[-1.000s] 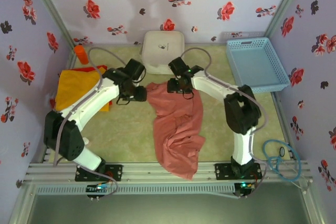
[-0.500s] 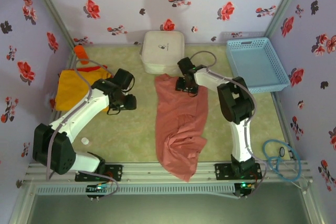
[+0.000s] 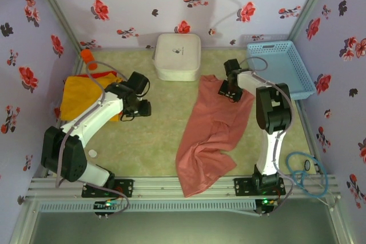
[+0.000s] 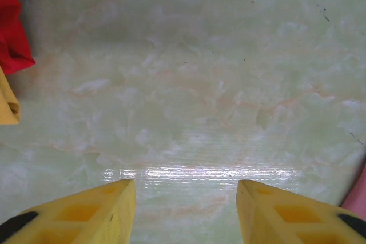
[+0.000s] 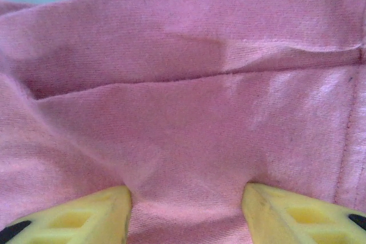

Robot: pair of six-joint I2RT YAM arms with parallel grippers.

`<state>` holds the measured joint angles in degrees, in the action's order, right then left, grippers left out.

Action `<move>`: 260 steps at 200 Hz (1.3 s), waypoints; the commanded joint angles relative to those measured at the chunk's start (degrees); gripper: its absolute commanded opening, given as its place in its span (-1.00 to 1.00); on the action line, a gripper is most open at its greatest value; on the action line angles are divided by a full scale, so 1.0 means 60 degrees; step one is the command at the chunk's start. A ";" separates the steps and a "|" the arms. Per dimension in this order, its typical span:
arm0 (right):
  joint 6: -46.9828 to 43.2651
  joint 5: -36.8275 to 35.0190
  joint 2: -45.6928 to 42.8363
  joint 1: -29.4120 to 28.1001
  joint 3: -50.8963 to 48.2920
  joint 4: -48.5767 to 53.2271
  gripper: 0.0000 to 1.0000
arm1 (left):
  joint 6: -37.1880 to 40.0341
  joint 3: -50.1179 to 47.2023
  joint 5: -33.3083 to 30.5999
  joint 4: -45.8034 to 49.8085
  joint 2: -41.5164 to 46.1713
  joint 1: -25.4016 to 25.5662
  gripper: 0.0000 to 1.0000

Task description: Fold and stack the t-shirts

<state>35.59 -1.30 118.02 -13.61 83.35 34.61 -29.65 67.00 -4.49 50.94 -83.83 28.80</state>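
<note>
Salmon-pink t-shirt (image 3: 214, 119), just dragged toward frame right, lies flatter for folding; my right jaws rest spread on it, left jaws open, empty.

right gripper (image 3: 230, 88) dragged far end of pink shirt (image 3: 214, 127) right; left gripper (image 3: 141, 107) pulled back left.

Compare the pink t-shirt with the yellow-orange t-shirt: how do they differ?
The pink t-shirt lies stretched out, wrinkled; the yellow-orange t-shirt sits folded at the left. The right hand touches the pink t-shirt; the left hand is apart from the yellow-orange t-shirt. Both lie on the table.
</note>
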 commanded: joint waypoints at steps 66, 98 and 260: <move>-0.0162 -0.0065 0.2646 0.0731 0.4082 0.2196 0.13 | -0.0079 -0.0137 -0.0070 0.0050 0.0385 -0.0068 -0.02; -0.0196 0.0130 0.3433 0.0869 0.5652 0.2678 0.13 | -0.0083 -0.0101 -0.0058 0.0065 0.0336 -0.0068 -0.02; -0.1230 0.1756 0.6115 -0.0581 0.9966 0.2576 0.18 | 0.0006 -0.0280 -0.0062 0.0080 0.0335 -0.0068 -0.04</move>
<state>28.86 6.92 151.63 -15.70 141.16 48.90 -29.65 66.26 -4.49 51.00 -82.96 28.80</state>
